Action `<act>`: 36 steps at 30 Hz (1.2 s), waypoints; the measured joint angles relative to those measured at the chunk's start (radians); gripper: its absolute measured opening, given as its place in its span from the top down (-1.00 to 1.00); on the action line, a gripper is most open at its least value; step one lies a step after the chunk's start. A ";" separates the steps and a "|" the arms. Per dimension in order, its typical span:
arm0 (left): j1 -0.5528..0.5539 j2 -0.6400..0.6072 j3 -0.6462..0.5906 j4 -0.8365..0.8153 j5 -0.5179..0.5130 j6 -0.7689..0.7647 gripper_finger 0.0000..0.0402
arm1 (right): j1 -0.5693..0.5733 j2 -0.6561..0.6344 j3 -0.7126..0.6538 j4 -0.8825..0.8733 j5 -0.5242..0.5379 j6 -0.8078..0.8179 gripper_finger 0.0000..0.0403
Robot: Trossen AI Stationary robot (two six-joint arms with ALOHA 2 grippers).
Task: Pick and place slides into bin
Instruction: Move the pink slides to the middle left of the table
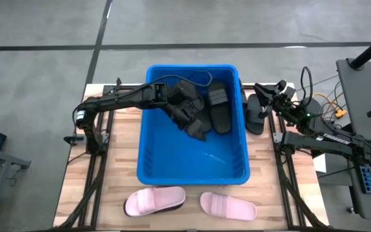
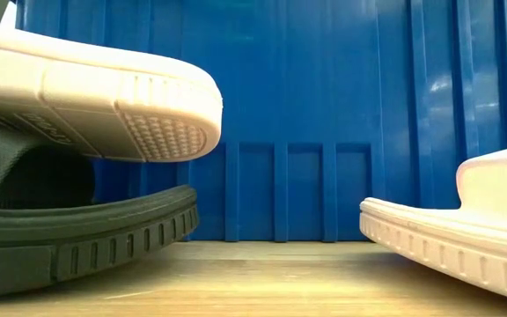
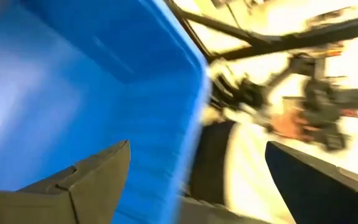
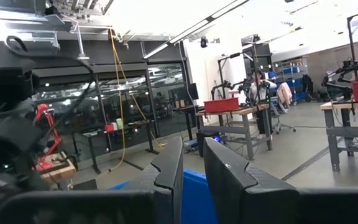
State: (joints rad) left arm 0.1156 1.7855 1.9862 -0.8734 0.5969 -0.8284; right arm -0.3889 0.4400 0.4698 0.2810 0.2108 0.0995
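The blue bin [image 1: 192, 169] stands mid-table. One black slide [image 1: 219, 106] lies inside it at the far right, and one more black slide lies beside it. My left gripper [image 1: 187, 109] hangs open and empty over that pair; it also shows in the left wrist view [image 3: 197, 171]. Another black slide [image 1: 255, 113] lies on the table right of the bin. Two pink slides [image 1: 154, 200] [image 1: 228, 206] lie at the near edge; in the low view the left one [image 2: 104, 97] rests on a black slide [image 2: 77, 238]. My right gripper [image 1: 267, 92] waits shut, right of the bin.
The bin's walls [image 2: 324, 114] and rolled rim [image 3: 194, 74] are below my left gripper. Arm frames stand at both table sides. A monitor and cables [image 1: 359, 84] sit off the table's right edge. Bare bin floor [image 1: 192, 158] lies toward the near wall.
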 joint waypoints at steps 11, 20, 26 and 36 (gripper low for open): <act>-0.054 -0.005 0.000 -0.002 0.132 -0.206 -0.78 | 0.000 0.000 0.000 0.000 0.000 0.005 0.72; -0.134 -0.035 0.000 -0.013 0.128 -0.318 -0.78 | 0.000 0.000 0.000 0.000 0.001 0.001 0.72; -0.204 -0.107 0.000 -0.156 0.117 -0.345 -0.78 | 0.000 0.000 0.000 0.007 0.002 -0.004 0.72; -0.283 -0.210 0.000 -0.286 -0.211 -0.555 -0.78 | 0.000 0.000 0.000 0.040 0.001 0.045 0.72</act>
State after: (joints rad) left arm -0.1669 1.5755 1.9862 -1.1599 0.3863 -1.3835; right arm -0.3889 0.4405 0.4698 0.3206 0.2115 0.1440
